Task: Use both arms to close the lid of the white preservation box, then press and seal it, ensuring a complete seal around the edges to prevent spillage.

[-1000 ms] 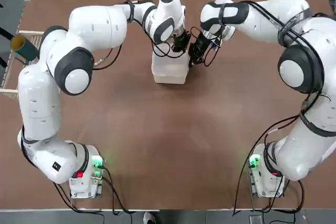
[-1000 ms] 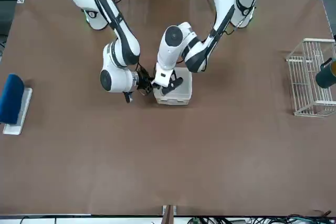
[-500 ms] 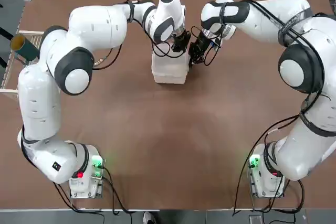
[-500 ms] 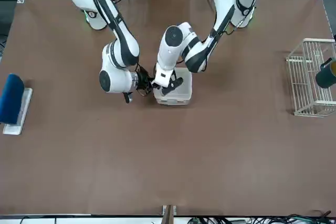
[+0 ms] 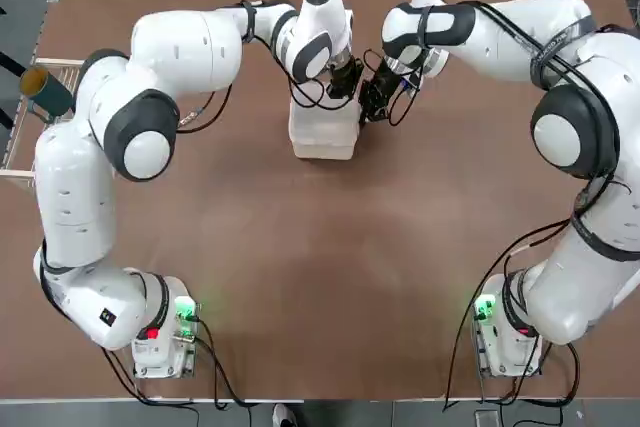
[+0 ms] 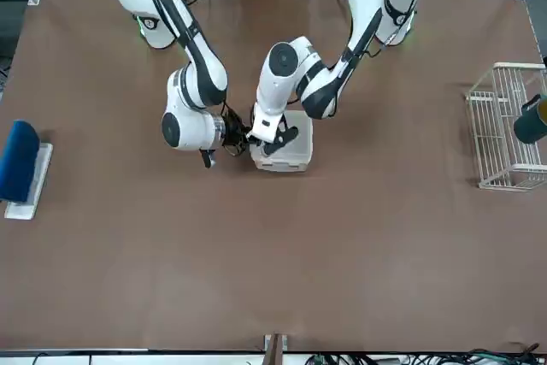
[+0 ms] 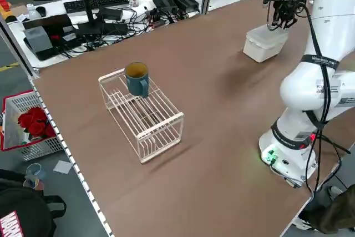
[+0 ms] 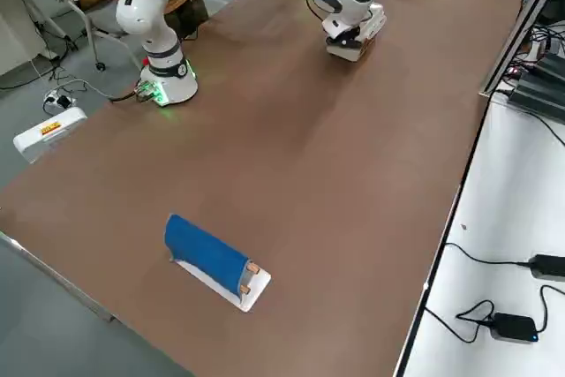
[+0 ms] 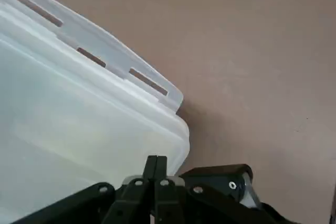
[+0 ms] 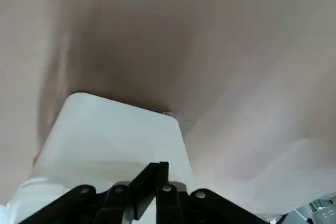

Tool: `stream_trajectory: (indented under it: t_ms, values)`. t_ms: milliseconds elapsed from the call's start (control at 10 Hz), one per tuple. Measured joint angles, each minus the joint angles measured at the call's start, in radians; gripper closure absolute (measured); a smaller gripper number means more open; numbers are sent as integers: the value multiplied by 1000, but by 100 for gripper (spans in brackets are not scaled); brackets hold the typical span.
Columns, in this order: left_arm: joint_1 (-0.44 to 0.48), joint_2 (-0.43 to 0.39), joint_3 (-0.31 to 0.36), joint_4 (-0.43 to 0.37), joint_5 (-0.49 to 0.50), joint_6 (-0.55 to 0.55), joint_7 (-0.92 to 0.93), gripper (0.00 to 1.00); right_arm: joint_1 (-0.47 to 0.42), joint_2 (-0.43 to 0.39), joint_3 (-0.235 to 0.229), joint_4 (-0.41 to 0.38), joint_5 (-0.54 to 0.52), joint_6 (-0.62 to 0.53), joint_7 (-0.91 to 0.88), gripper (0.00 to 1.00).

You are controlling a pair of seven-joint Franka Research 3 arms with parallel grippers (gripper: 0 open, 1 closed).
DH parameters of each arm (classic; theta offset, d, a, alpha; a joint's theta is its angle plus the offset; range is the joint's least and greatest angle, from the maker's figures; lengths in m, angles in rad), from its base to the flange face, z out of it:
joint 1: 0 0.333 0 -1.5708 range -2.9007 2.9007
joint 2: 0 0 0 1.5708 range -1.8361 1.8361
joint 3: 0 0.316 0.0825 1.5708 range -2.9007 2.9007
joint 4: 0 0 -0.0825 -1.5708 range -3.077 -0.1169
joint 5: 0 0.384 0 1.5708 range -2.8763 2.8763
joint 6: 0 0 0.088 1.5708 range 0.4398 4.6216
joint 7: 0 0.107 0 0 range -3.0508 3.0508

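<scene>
Two grippers meet over the white preservation box [image 5: 322, 130], which sits on the brown table [image 5: 320, 267] toward its far middle. The left gripper [image 5: 345, 80] points down onto the box's far right corner, its fingers [image 9: 156, 169] pinched together with nothing between them, tips resting on the lid [image 9: 79, 124]. In the left wrist view the lid lies flat on the box beneath those tips, its slotted latch flap [image 9: 100, 59] sticking out along one edge just beyond them.

The right gripper [image 5: 372, 95] stands just beside the left one, at the box's right edge, and its fingers [image 10: 157, 179] are likewise clenched on nothing, with the white lid right below them in the right wrist view. Whether these tips actually touch the plastic cannot be told.

Well away from the left gripper, at the table's left edge, a white wire rack [image 7: 141, 115] carries a dark blue mug [image 7: 136, 79]. Far from the right gripper, near the opposite edge, a blue roll [image 8: 205, 251] lies on a small white tray [image 8: 231, 287].
</scene>
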Motion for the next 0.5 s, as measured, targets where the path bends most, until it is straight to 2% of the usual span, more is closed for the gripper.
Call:
stream_trajectory:
  t_ms: [500]
  values:
    - [0, 0, 0, 0, 0, 0, 0, 99, 12, 1, 11, -23, 12, 105, -1, 95]
